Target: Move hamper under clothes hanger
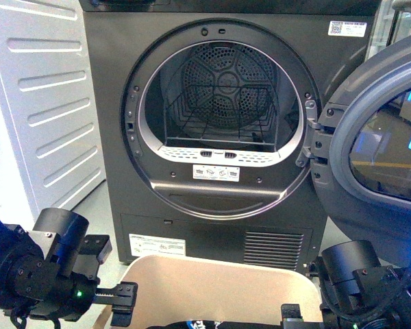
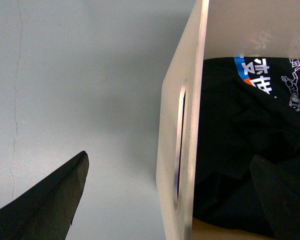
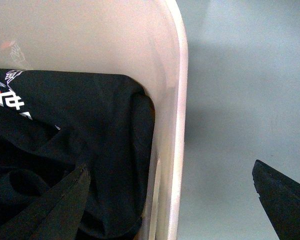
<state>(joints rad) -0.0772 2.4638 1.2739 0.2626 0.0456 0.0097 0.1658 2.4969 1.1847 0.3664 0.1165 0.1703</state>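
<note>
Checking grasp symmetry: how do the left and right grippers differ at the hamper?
The left gripper straddles the hamper's left wall, at its handle slot; the right gripper straddles the right wall, near a rounded corner. Both open, one finger over black clothes, one outside.

The dryer (image 1: 103, 103) stands close ahead of the hamper (image 1: 212, 281), its open door (image 1: 377, 157) swung out on the right, a white appliance (image 1: 41, 103) on the left. Bare floor (image 2: 80, 75) lies free outside both side walls; black clothes (image 3: 80, 130) lie inside.
</note>
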